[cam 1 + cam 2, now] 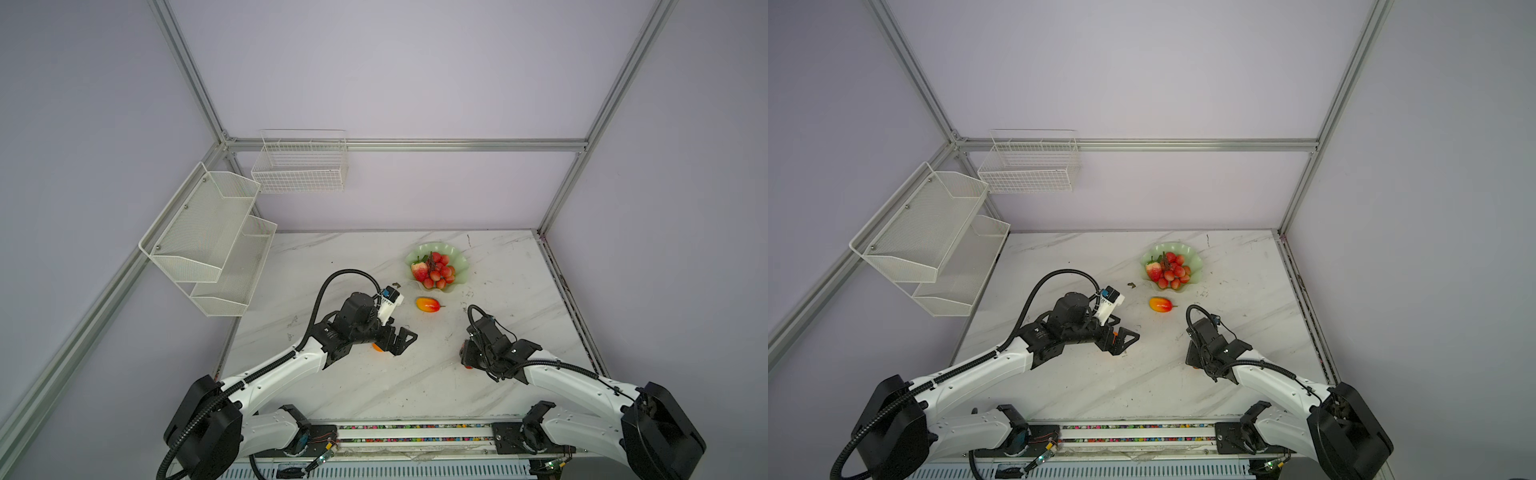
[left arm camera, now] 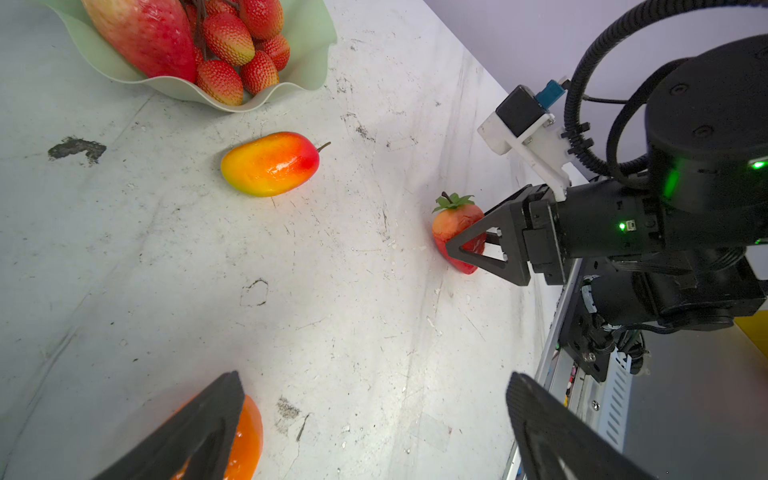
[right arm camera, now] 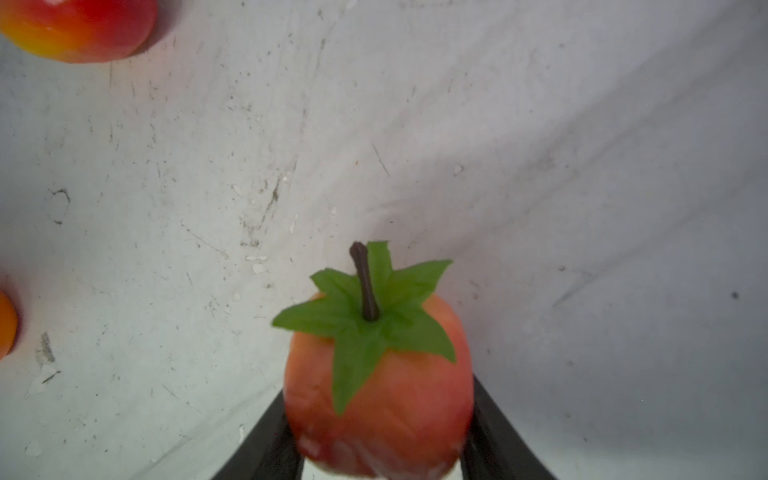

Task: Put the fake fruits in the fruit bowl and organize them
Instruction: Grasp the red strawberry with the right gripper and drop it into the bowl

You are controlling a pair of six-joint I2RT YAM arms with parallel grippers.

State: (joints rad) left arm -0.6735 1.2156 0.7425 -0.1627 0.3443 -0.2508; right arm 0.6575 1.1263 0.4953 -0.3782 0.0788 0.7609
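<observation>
On the left, the left claw hangs wide open over the table and holds nothing. The orange sits just beside one of its fingers and is mostly hidden under the wrist in both top views. Toward the middle, the mango lies on the table just in front of the bowl, its long axis across the view and its stem to the right. The bowl already carries the berries and one strawberry. On the right, the right claw is closed on the other strawberry, whose leafy end points away from the wrist. From this claw the bowl lies ahead and a little left, with the mango near that path. The arm almost wholly hides the grip in both top views. Whether the fruit is clear of the table cannot be told.
</observation>
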